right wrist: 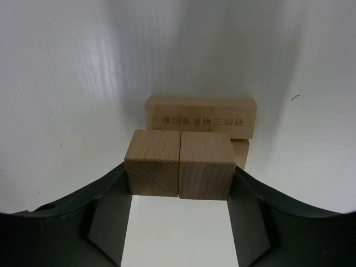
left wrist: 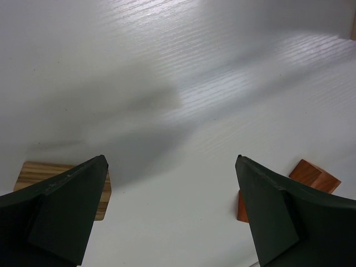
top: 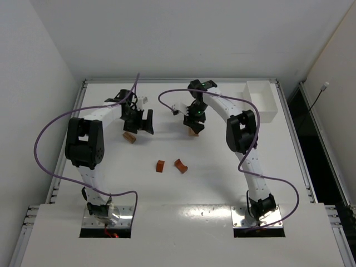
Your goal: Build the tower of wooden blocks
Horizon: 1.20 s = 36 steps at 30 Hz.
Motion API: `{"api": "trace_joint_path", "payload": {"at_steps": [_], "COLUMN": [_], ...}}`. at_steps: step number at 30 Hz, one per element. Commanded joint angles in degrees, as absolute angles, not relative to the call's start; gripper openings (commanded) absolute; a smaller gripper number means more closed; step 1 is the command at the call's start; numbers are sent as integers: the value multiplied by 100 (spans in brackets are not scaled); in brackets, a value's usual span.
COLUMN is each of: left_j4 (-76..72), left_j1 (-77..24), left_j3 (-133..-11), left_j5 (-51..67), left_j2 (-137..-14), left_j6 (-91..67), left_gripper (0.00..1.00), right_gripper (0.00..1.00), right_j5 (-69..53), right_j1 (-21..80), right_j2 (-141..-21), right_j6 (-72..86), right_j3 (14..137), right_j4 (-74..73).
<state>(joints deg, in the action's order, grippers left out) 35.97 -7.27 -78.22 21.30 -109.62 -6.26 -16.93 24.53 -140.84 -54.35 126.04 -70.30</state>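
Both arms reach forward from their bases, elbows raised and wrists bent downward. The left gripper (top: pixel 141 127), well to the left of the white tray (top: pixel 261 104), hangs with its jaws spread wide. The right gripper (top: pixel 194 125), nearer the tray's left side, clamps 2 pale cubes (right wrist: pixel 153 161) side by side between its fingers.

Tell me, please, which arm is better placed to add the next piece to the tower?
Right. The right claw grips two pale cubes side by side, close to the engraved bar. The left claw hangs open and empty, a reddish block beside one finger.
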Motion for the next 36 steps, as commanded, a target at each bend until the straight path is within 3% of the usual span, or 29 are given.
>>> {"api": "trace_joint_path", "payload": {"at_steps": [1, 22, 36], "left_j4": [3595, 3595, 3647], "left_j1": [-598, -545, -492], "left_j3": [-8033, -8033, -8033], "left_j5": [2250, 2303, 2355], "left_j2": [-10960, -11013, -11013], "left_j6": [-545, -545, -545], "left_gripper": [99, 99, 99], "right_gripper": [4, 8, 24], "right_j5": [-1644, -1477, -1257], "right_j1": [2461, 2514, 2619], "right_j2": [-14124, -14335, -14440], "right_j6": [-5414, -5300, -5247], "right_j3": [12806, 12806, 12858], "right_j4": [-6874, -6697, -6741]}}
